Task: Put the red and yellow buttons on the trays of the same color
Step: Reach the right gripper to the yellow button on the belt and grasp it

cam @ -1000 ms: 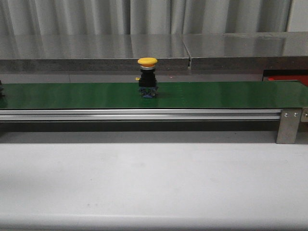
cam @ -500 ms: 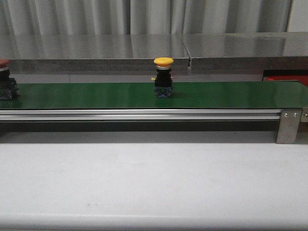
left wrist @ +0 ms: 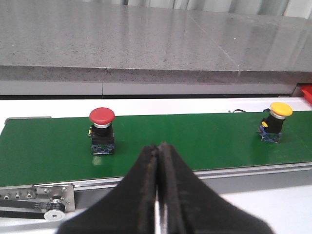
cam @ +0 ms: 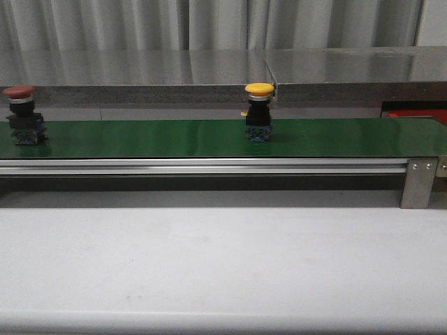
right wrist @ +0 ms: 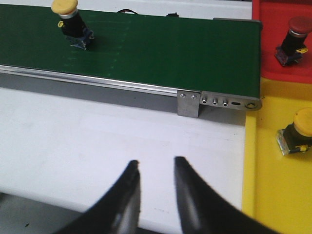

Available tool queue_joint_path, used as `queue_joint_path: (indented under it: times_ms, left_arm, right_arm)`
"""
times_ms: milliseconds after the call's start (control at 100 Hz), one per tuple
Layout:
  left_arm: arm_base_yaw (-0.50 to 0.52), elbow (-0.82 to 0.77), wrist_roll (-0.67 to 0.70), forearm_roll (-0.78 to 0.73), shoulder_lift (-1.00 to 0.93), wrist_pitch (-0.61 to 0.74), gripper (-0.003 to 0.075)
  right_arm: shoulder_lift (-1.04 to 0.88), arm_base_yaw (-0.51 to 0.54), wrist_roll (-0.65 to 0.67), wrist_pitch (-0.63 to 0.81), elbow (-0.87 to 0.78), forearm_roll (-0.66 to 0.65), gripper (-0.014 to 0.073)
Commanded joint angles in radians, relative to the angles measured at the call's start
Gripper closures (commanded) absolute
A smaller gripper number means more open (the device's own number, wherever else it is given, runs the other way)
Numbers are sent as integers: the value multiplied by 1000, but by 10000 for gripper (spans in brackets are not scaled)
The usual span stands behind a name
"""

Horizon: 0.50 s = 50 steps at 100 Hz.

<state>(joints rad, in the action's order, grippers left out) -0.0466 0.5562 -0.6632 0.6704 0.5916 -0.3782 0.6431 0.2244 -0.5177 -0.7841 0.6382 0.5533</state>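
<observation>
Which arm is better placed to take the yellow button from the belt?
Probably the right: its tool is open, near the yellow tray, where the yellow button belongs. The left tool is shut.

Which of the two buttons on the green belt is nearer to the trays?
The yellow button; the red button stands at the belt's far left end.

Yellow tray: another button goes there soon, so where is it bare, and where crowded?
The yellow tray is bare in front of its one yellow button and along the table-side edge. The red tray holds a red button.
</observation>
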Motion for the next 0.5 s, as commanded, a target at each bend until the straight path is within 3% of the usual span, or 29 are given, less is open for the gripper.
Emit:
queue_joint_path:
  times_ms: [0,50,100,230,490]
  left_arm:
    - [-8,27,2,29,0,63,739]
    - [-8,27,2,29,0,63,739]
    - [-8,27,2,29,0,63,739]
    - [-8,27,2,29,0,63,739]
    - [-8,27,2,29,0,63,739]
  right_arm:
    - [-1,0,-6,52,27,38,134]
    - [-1,0,-6,68,27,59,0]
    - [1,0,-7,86,27,86,-78]
    - [33,0,-8,152,33,131,-48]
    - [257,-19,-58,145,147,136,-48]
